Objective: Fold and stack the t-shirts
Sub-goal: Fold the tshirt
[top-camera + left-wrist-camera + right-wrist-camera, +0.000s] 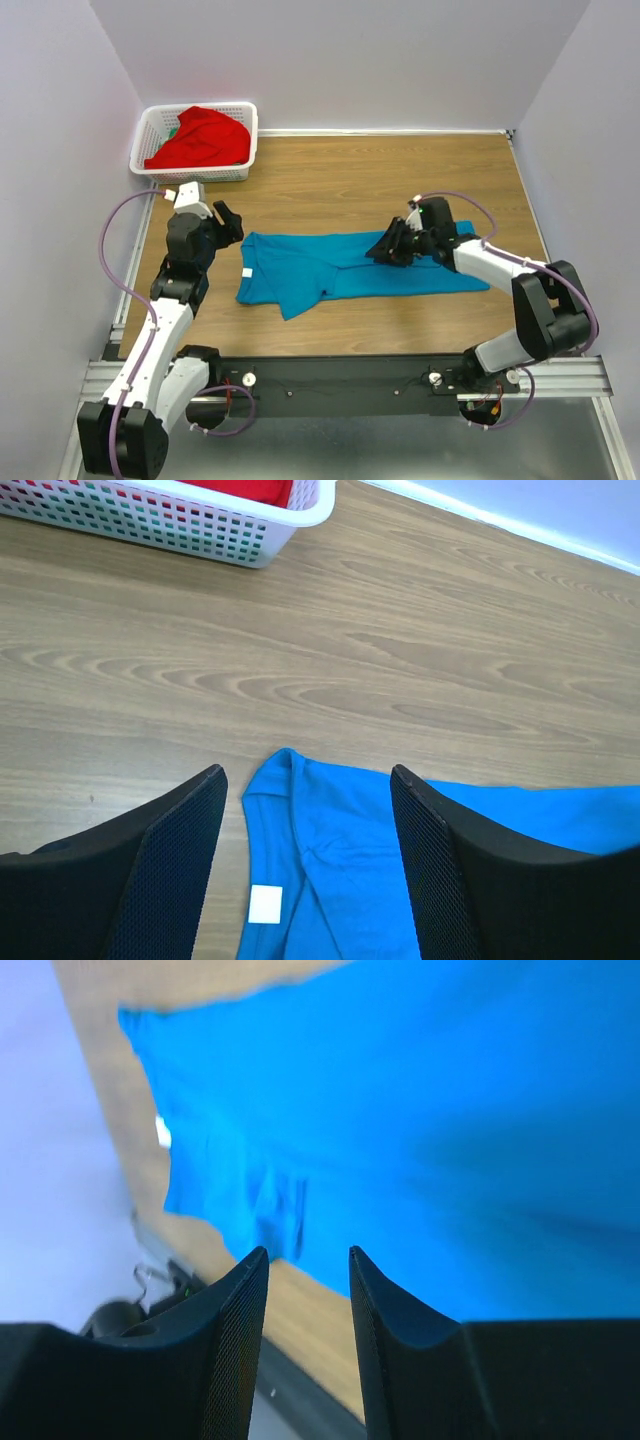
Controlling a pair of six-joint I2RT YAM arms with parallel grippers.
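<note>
The left jaws were held wide apart and empty above the tagged end of the blue t-shirt [360, 268], which was laid out on the counter [340, 180]. The right jaws were set narrowly apart over its middle, with nothing gripped. The red t-shirt [198, 138] was heaped in the basket [215, 172] beyond the left jaws.

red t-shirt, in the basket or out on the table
In: the red t-shirt lies bunched, unfolded, inside the white lattice basket.

You saw your right end effector [307, 1252] at six o'clock, fingers [235, 1360] slightly apart with nothing between them. The teal-blue t-shirt [420, 1140] spread from ten to four o'clock, with its white tag [163, 1132] at nine and a strip of table [95, 1050] beyond.
</note>
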